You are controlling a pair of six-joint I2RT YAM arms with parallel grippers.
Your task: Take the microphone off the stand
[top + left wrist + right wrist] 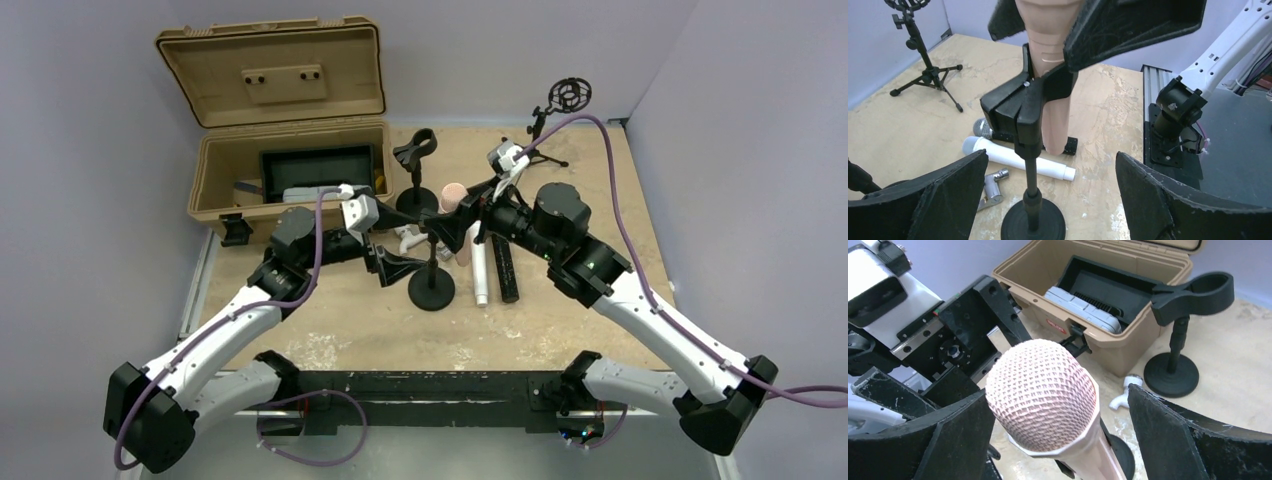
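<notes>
- The sandy, scuffed table [330, 340] carries everything; both arms reach in from its near edge.
- A tan hard case [290, 170] sits at the far left with its lid up. Inside is a black tray holding a grey device [1083, 305]. A small red label [1055, 325] sits on the front wall, its writing too small to read. No other writing can be read.
- The right gripper [1058, 392] has its jaws spread wide on either side of the microphone's head, with a gap on each side, so it grips nothing.
- The left gripper [1050, 160] is also spread wide. Its fingers flank the stand's pole high up, near the clip, and hold nothing.
- A tripod stand [923, 65] with a round shock mount stands at the far right corner.
- The round-based stand [1033, 225] is mid-table, and its black clip [1023, 105] grips the microphone's body.
- A second round-based stand [1178, 340] with an empty clip stands near the case.
- The pink microphone [1048, 45] sits in the clip, roughly upright, with its mesh head on top and its tail below the clip.
- A white microphone [1018, 160] lies flat just right of the stand, and a black one with a silver grille [982, 128] lies right of that.
- A small silver part [993, 185] lies by the stand's base.
</notes>
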